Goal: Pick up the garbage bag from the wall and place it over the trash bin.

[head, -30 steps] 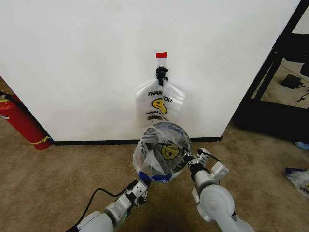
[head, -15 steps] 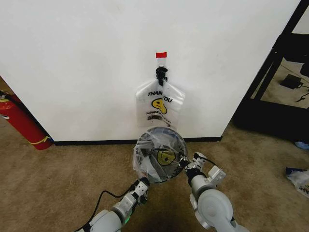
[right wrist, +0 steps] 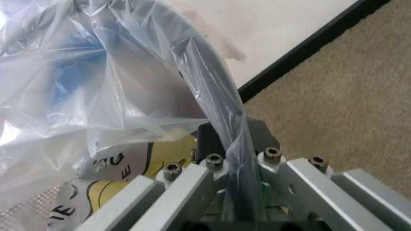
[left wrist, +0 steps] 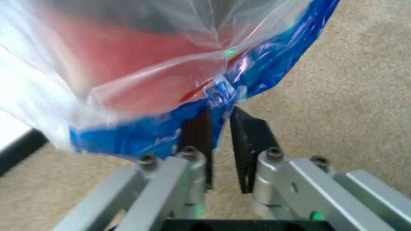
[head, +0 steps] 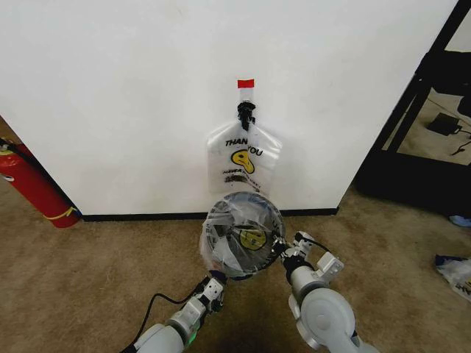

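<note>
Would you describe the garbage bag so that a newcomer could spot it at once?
Start at the white wall and look down to the carpet at its foot, where the black mesh trash bin stands. The garbage bag is the crinkly clear plastic draped over it, unlike the flat "THANK YOU" bundle hanging on the wall above.

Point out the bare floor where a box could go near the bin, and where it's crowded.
Bare carpet lies left of the bin, between it and the fire extinguisher, and right of it, toward the black rack. Crowded: in front of the bin, the left tool is opening at the bag's rim and the right tool pinches the bag; behind, a bag bundle hangs on the wall.
</note>
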